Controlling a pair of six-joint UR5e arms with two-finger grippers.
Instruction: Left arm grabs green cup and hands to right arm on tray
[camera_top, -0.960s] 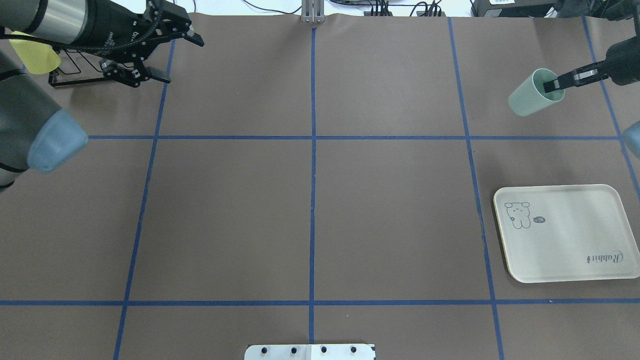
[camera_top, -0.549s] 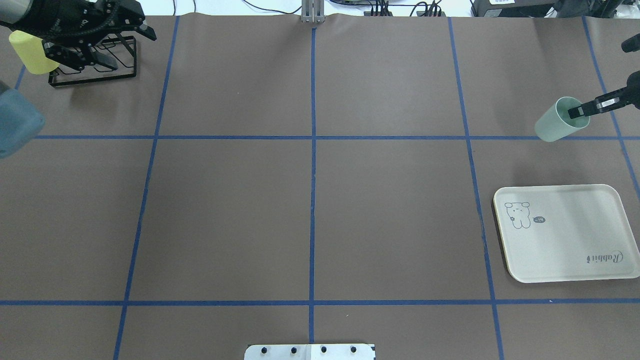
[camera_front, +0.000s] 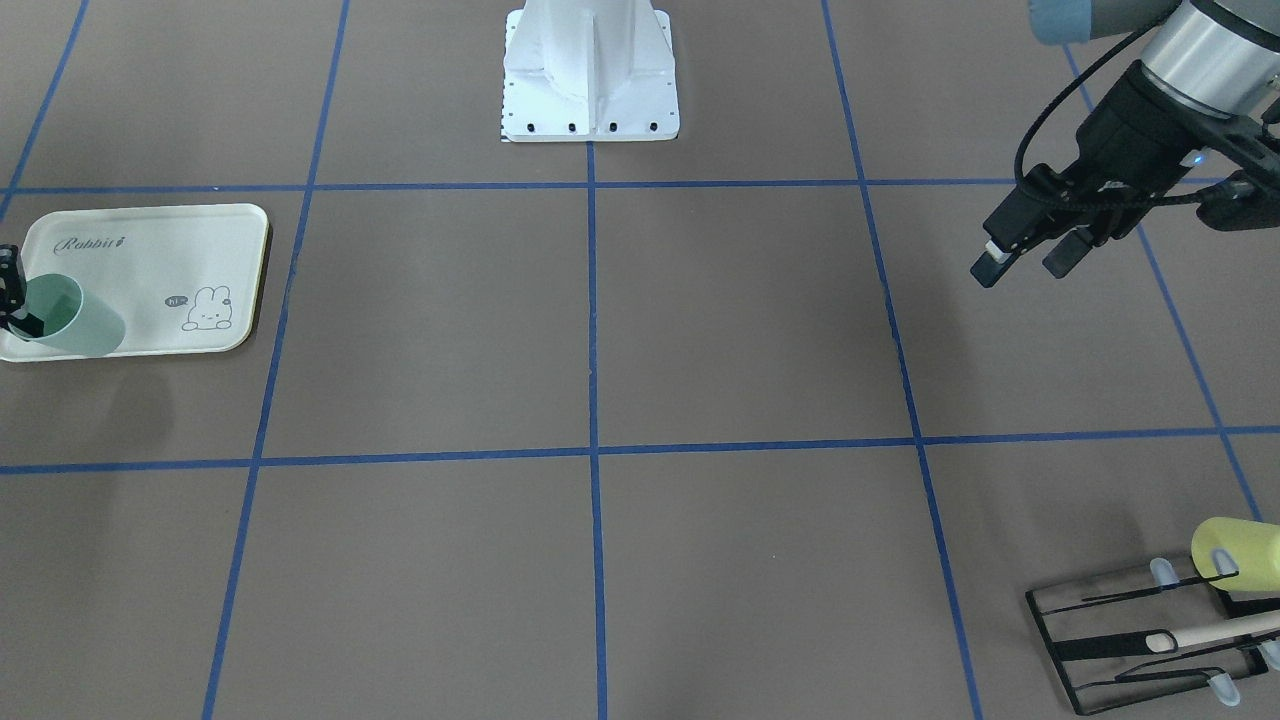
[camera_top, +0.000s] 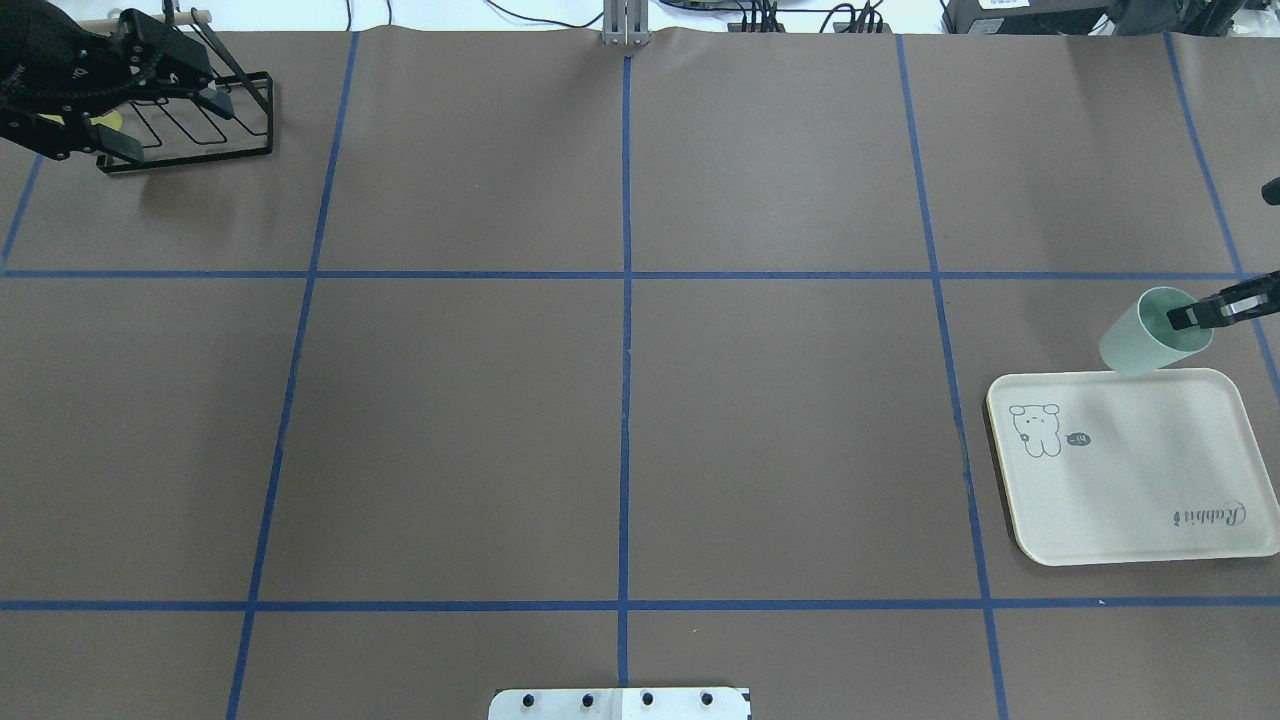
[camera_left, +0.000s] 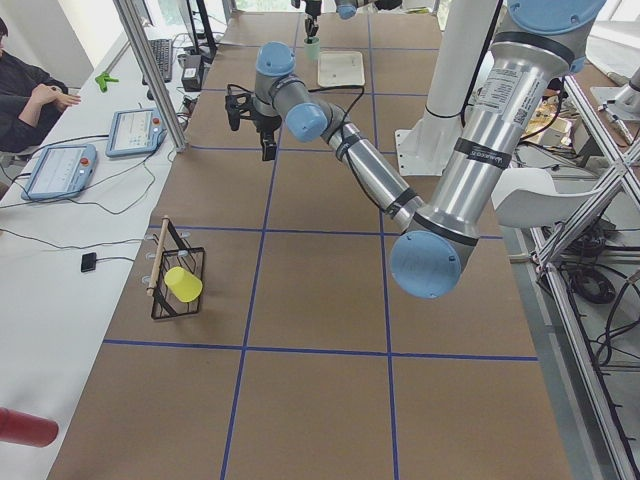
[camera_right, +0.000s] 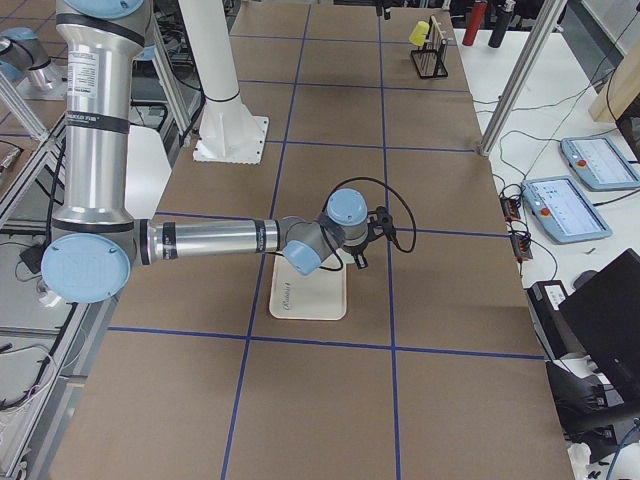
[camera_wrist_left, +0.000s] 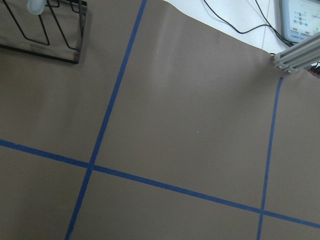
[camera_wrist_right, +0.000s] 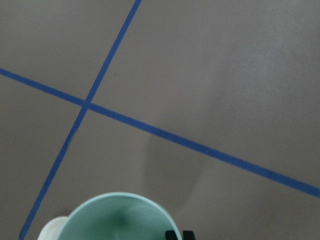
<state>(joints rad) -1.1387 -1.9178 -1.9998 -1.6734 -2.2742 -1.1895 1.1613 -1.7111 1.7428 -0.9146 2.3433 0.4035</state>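
Observation:
The pale green cup (camera_top: 1140, 345) hangs tilted in the air just beyond the far edge of the cream tray (camera_top: 1130, 480). My right gripper (camera_top: 1186, 319) is shut on the cup's rim, with one finger inside it. In the front-facing view the cup (camera_front: 70, 318) overlaps the tray's (camera_front: 150, 260) corner, and the right gripper (camera_front: 10, 300) is at the frame edge. The right wrist view shows the cup's mouth (camera_wrist_right: 117, 217) from above. My left gripper (camera_top: 165, 120) is open and empty at the far left, high above bare table; it also shows in the front-facing view (camera_front: 1022, 262).
A black wire rack (camera_top: 215, 125) stands at the far left corner and holds a pale yellow cup (camera_front: 1235, 553) on its side, mostly hidden behind the left gripper in the overhead view. Blue tape lines grid the brown table. The robot's white base (camera_front: 590, 70) is at the middle of the table's near edge.
My right gripper has carried the green cup nearer, from the far right corner to the tray's far edge. My left arm has pulled back to the left, over bare table.

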